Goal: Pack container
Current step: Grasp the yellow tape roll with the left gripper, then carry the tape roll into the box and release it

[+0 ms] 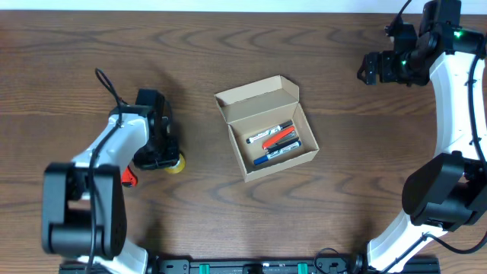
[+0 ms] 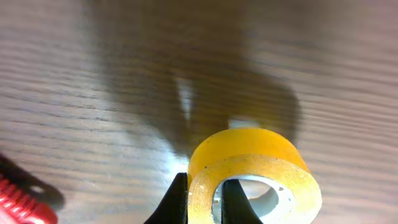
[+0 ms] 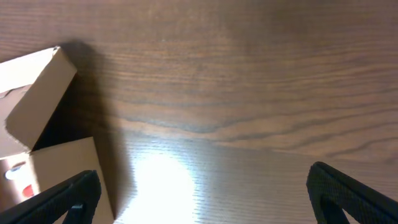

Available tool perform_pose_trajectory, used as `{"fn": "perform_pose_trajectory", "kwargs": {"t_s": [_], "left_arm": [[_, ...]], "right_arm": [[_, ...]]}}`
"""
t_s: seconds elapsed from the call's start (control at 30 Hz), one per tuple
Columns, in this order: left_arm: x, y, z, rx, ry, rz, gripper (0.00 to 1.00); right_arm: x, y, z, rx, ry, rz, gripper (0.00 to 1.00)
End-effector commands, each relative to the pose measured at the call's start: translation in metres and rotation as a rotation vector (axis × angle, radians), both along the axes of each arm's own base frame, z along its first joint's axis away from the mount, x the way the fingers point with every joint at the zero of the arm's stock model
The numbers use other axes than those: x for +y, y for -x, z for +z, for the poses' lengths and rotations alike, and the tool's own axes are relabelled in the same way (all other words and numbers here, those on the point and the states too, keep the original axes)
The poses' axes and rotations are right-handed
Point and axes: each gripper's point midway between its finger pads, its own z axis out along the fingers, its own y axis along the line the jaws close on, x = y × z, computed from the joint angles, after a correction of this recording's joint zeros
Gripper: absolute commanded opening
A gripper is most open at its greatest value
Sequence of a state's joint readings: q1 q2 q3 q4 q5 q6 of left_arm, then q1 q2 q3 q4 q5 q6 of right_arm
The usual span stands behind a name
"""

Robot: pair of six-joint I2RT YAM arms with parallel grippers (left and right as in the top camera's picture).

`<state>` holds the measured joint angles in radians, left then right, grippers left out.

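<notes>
The container (image 1: pixel 293 164) is a small tan cardboard box at the table's middle, its flap lid open toward the back. Inside lie several markers (image 1: pixel 275 143) with red, black and blue caps. My left gripper (image 1: pixel 169 161) is at the left of the table, shut on the wall of a yellow tape roll (image 1: pixel 176 165); the roll fills the low centre of the left wrist view (image 2: pixel 249 158), one finger inside its core and one outside. My right gripper (image 1: pixel 368 68) is open and empty at the far right. The right wrist view shows the container (image 3: pixel 56 168) at the left edge.
A red object (image 1: pixel 128 177) lies by my left arm, and also shows at the left wrist view's lower left (image 2: pixel 22 202). The table is dark wood.
</notes>
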<state>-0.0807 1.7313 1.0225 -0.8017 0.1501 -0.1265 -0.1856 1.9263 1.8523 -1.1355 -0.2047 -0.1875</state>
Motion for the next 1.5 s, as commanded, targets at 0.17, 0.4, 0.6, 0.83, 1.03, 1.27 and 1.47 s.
{"fn": "perform_pose_trajectory", "kwargs": {"t_s": [0.17, 0.4, 0.6, 0.83, 1.03, 1.27, 1.47], "left_arm": [[-0.066, -0.053, 0.137, -0.475, 0.160, -0.402, 0.06], [-0.145, -0.030, 0.176, -0.667, 0.125, -1.019, 0.06], [-0.190, -0.021, 0.167, -0.649, 0.161, -1.117, 0.06], [-0.214, -0.043, 0.155, -0.611, 0.170, -1.126, 0.06], [-0.218, -0.049, 0.122, -0.520, 0.173, -1.112, 0.06], [-0.214, -0.032, 0.076, -0.329, 0.190, -1.095, 0.06], [-0.211, -0.027, 0.053, -0.248, 0.186, -1.092, 0.31]], "right_arm": [[-0.025, -0.001, 0.004, -0.019, 0.024, -0.061, 0.99], [-0.039, 0.002, 0.003, -0.018, 0.025, -0.092, 0.99], [-0.044, 0.003, 0.003, -0.018, 0.025, -0.103, 0.99], [-0.045, 0.003, 0.004, -0.022, 0.033, -0.087, 0.99], [-0.044, 0.001, 0.004, -0.028, 0.031, -0.086, 0.99], [-0.044, 0.001, 0.005, -0.031, 0.031, -0.086, 0.99], [-0.044, 0.001, 0.004, -0.030, 0.031, -0.086, 0.99]]}}
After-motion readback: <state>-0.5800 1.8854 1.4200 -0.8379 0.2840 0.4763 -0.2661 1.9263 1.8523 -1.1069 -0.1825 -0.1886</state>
